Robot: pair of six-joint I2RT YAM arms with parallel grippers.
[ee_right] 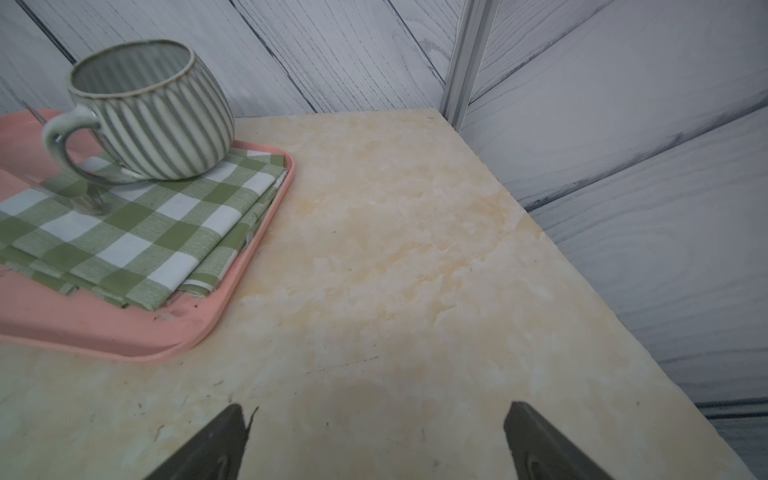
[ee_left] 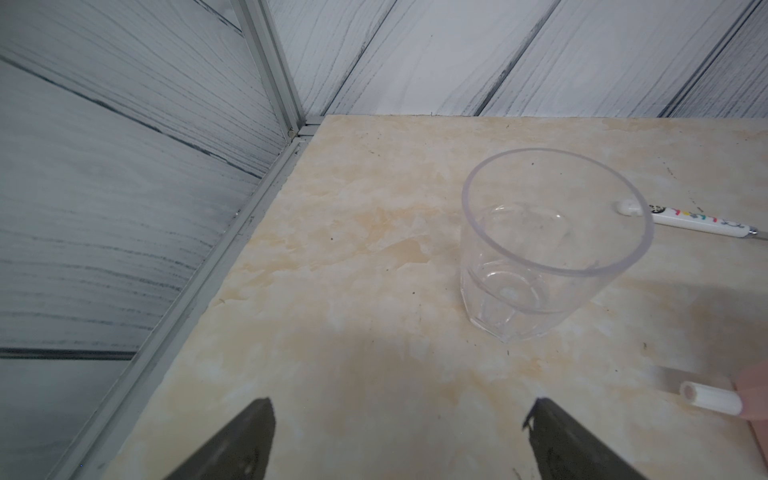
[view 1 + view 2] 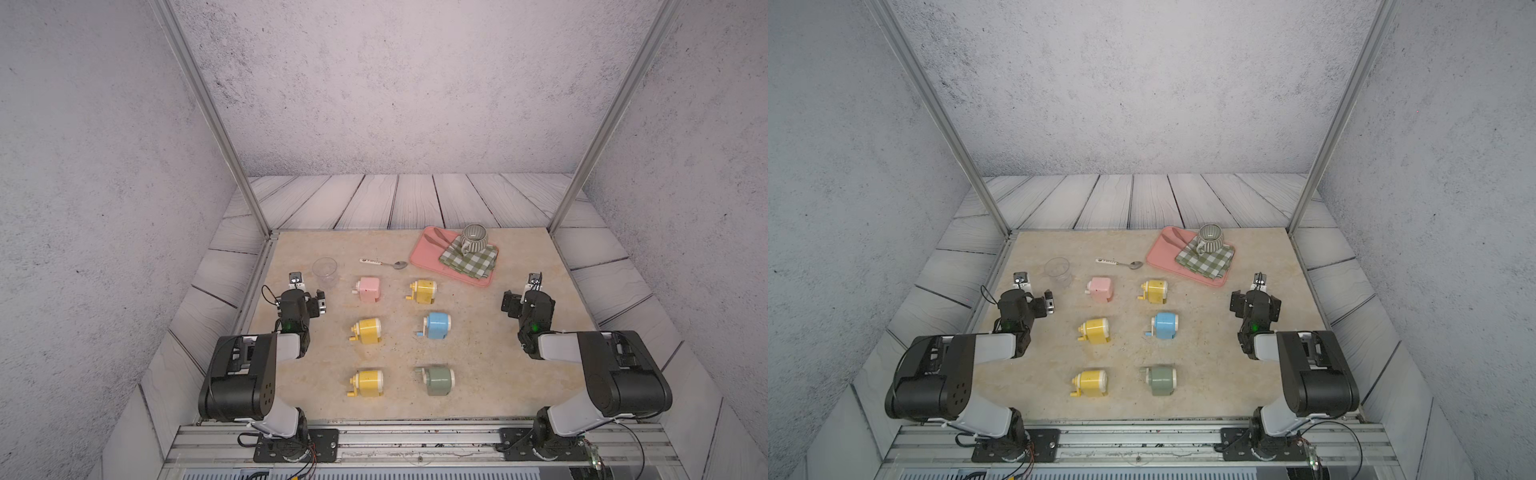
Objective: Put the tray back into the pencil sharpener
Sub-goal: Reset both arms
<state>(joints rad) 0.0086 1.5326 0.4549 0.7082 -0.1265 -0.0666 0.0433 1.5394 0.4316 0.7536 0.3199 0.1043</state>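
Several crank pencil sharpeners stand in two columns mid-table: pink (image 3: 368, 289), yellow (image 3: 424, 291), yellow (image 3: 367, 330), blue (image 3: 436, 325), yellow (image 3: 366, 382) and green (image 3: 438, 379). No loose sharpener tray shows in any view. My left gripper (image 3: 302, 296) hovers at the table's left edge, left of the pink sharpener, open and empty (image 2: 401, 403). The pink sharpener's white crank (image 2: 710, 399) shows at the edge of the left wrist view. My right gripper (image 3: 528, 301) hovers at the right side, open with only bare table between its fingers (image 1: 376, 407).
A clear plastic cup (image 2: 552, 245) stands just ahead of the left gripper, with a spoon (image 3: 384, 263) beyond it. At the back right a pink platter (image 3: 419, 253) carries a green checked cloth (image 1: 137, 232), a striped mug (image 1: 153, 108) and cutlery. Metal frame posts stand at the back corners.
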